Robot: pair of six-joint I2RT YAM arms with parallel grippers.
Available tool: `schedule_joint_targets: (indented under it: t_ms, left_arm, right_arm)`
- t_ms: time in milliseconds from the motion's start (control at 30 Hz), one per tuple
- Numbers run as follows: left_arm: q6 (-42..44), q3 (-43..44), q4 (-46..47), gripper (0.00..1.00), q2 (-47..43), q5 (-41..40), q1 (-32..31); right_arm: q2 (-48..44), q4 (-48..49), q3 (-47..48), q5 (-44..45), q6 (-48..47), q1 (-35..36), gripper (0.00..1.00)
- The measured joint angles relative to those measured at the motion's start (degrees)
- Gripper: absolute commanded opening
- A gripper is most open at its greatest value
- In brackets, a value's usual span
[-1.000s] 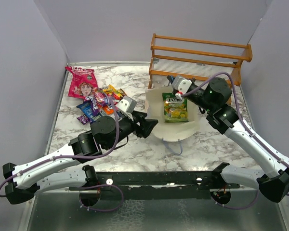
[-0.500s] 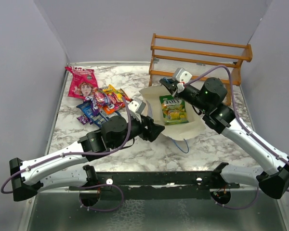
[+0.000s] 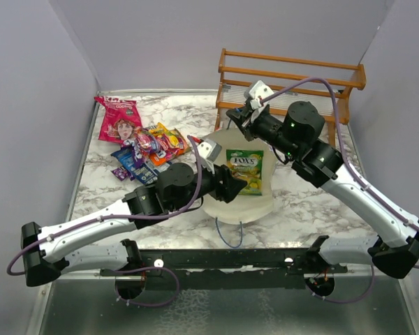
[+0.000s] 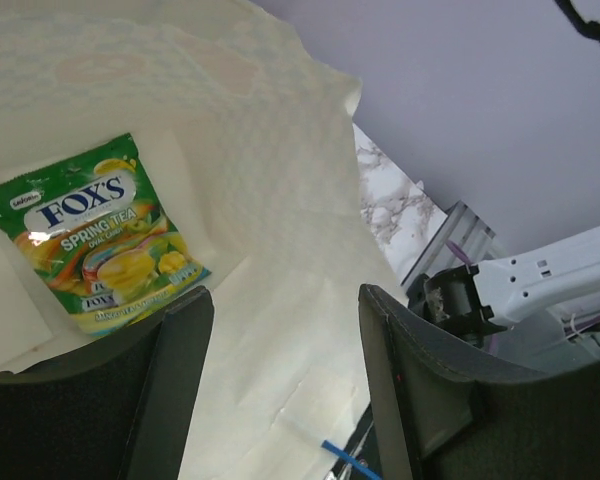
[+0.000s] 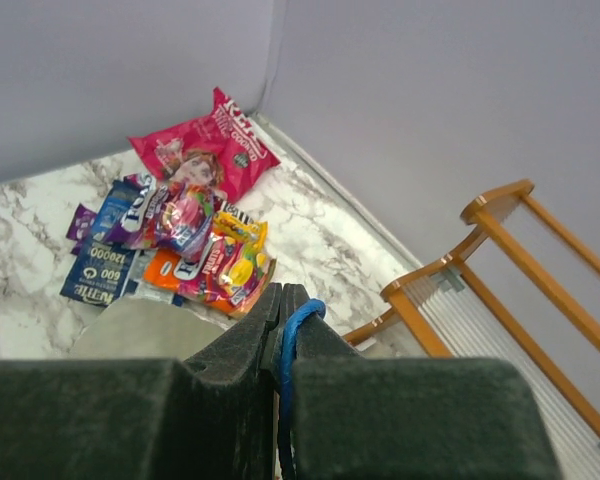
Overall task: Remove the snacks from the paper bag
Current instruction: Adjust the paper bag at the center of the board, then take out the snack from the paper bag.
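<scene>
- The right jaws are pinched tight on the blue cord handle [image 5: 298,318] of the paper bag [image 3: 265,204] and hold that edge up off the tabletop [image 3: 307,209].
- A second ago they were already near the wooden rack [image 3: 293,77]. Now they are further left and higher, and the bag has come with them, sliding left and toward the near edge.
- The left jaws stand apart with nothing between them (the wrist view shows only cream paper in the gap).
- The left arm [image 3: 91,230] has pushed forward since the earlier frame, from outside the bag's left rim to inside its open mouth.
- The green-yellow packet [image 4: 95,235] lies flat on the cream inside of the bag, just ahead of the left jaws. I cannot tell whether it touches them.
- The second cord handle [image 3: 230,236] dangles over the bag's near rim, further left than before.
- The other snacks [image 3: 150,146] lie piled on the tabletop at the left, with the pink bag [image 3: 119,120] behind them, all unmoved.
</scene>
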Motion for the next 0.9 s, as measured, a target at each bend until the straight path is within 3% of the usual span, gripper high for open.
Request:
schedule_joint_targets:
  t_ms: [200, 400, 567, 900]
  left_arm:
    - [-0.96, -0.83, -0.52, 0.34, 2.56, -2.4, -0.09]
    - [-3.67, -0.37, -4.92, 0.38, 8.13, -12.85, -1.57]
    - [-4.66, 4.76, -9.62, 0.42, 16.06, -22.08, -7.02]
    - [-4.72, 6.97, -9.03, 0.46, 20.22, -24.85, -6.78]
  right_arm:
    - [2.03, -1.62, 0.76, 0.57, 2.14, 0.55, 0.02]
    - [2.01, -1.77, 0.76, 1.86, 2.73, 0.98, 0.02]
    - [2.05, -2.29, 1.01, 3.89, 2.67, 1.66, 0.02]
    - [-0.15, -3.52, 2.75, 11.47, -0.04, 2.03, 0.02]
